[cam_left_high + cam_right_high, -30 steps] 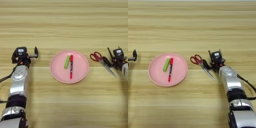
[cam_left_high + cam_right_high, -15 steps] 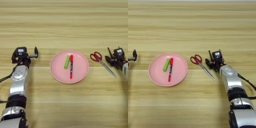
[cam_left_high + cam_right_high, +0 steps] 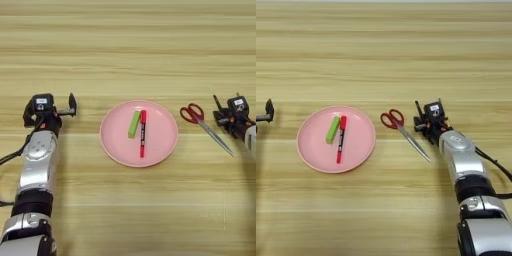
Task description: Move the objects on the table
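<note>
My left gripper [image 3: 60,107] rests on the table [image 3: 128,50] left of the pink plate [image 3: 115,145], its jaws spread apart and holding nothing. The plate carries the green bar [image 3: 134,124] and the red marker [image 3: 143,133] side by side. My right gripper [image 3: 423,120] sits just right of the red-handled scissors [image 3: 403,131] (whether its jaws are parted I cannot tell).

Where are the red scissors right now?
The scissors lie flat on the table, between the pink plate on their left and the right gripper just beside them.
</note>
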